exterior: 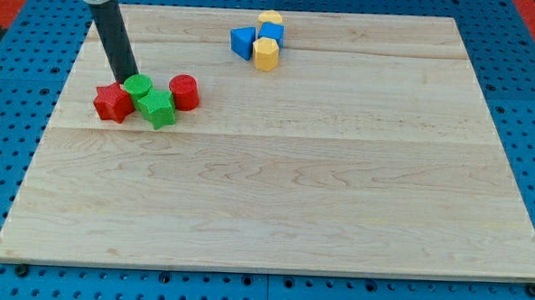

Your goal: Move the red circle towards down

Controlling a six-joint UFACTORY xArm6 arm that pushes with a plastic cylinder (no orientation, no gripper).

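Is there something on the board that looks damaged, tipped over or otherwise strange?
Nothing stands out. The blocks sit flat in two tight clusters: red star, green circle, green star and red circle at the view's left; blue and yellow ones near the top. My tip rests just behind the green circle.

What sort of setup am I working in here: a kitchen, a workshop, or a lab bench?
Most likely a lab tabletop rig: a bare wooden board on a blue perforated base, small coloured blocks such as the red circle, and my tip.

Bright, even light; sharp focus
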